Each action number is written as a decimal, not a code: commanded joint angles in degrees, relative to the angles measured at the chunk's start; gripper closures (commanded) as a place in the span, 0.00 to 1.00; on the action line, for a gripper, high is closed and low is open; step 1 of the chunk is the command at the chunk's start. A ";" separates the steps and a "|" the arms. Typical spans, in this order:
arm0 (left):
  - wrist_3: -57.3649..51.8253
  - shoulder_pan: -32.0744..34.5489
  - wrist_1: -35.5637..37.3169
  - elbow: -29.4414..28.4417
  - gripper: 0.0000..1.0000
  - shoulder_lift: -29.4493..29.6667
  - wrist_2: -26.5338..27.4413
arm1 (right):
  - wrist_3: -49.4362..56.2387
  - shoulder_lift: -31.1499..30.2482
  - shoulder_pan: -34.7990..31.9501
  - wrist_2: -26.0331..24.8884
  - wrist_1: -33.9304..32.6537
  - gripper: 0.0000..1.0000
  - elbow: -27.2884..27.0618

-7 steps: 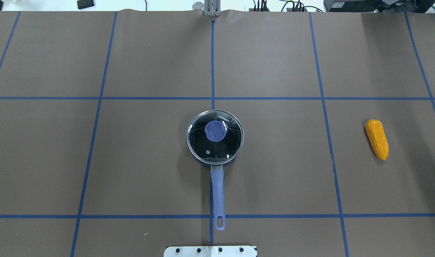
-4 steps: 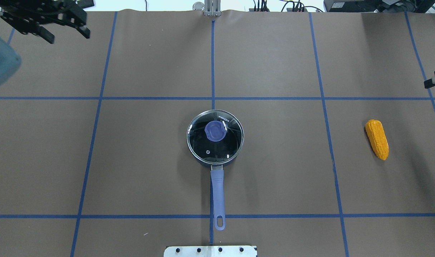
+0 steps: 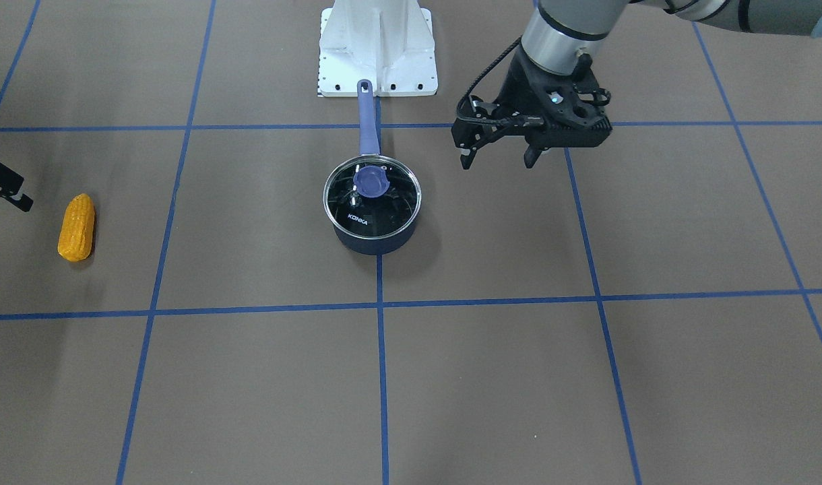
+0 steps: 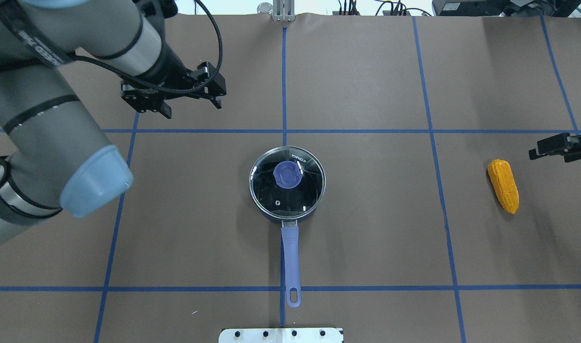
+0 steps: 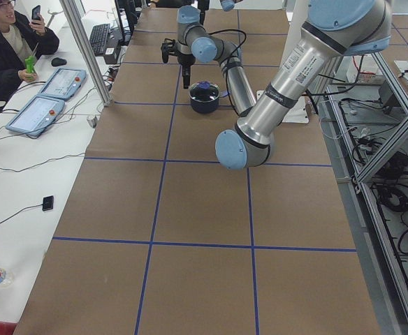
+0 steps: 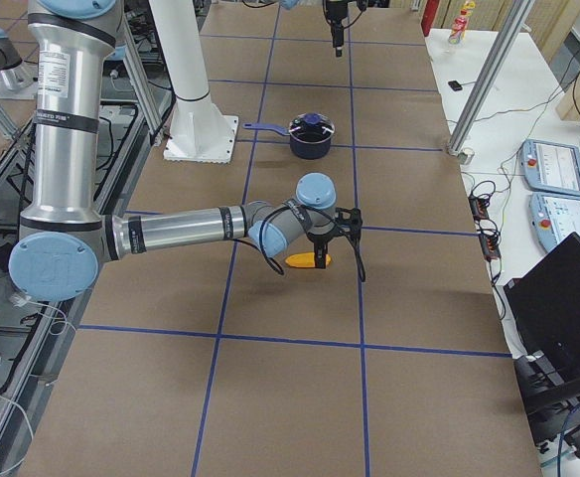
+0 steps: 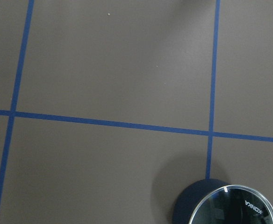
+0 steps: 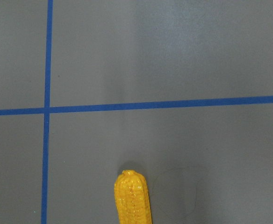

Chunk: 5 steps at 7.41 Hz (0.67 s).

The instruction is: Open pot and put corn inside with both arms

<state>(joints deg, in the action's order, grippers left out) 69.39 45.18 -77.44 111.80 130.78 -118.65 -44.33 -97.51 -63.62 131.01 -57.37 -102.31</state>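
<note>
The near right arm (image 6: 171, 231) stretched low across the brown worktop (image 6: 270, 397). Its right gripper (image 6: 337, 260) pointed down with the fingers (image 6: 318, 253) spread apart. The corn (image 6: 302, 261) lay flat on the worktop just behind one finger and was partly hidden by it; whether they touched could not be judged. Farther along, the pot (image 6: 312, 139) stood near the white pedestal (image 6: 186, 70) with its glass lid (image 6: 313, 123) on and its handle toward the pedestal. The far left gripper (image 6: 337, 35) hung at the top edge, well beyond the pot. Two control pendants (image 6: 553, 164) lay on a side table (image 6: 513, 109).
</note>
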 commanded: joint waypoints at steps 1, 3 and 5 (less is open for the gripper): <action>6.34 -5.70 0.10 -0.53 0.02 3.42 4.99 | -1.02 -0.40 6.03 -5.30 1.21 0.00 0.88; 10.74 -10.53 0.10 -2.63 0.02 6.23 9.72 | -1.02 1.87 7.28 -6.54 1.03 0.00 2.98; 11.73 -13.36 0.01 -6.05 0.02 8.70 12.03 | -0.93 4.77 8.24 -7.69 1.12 0.00 6.85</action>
<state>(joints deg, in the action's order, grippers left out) 80.43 33.35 -77.32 107.79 138.15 -107.82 -45.29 -94.50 -56.03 124.09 -56.28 -97.62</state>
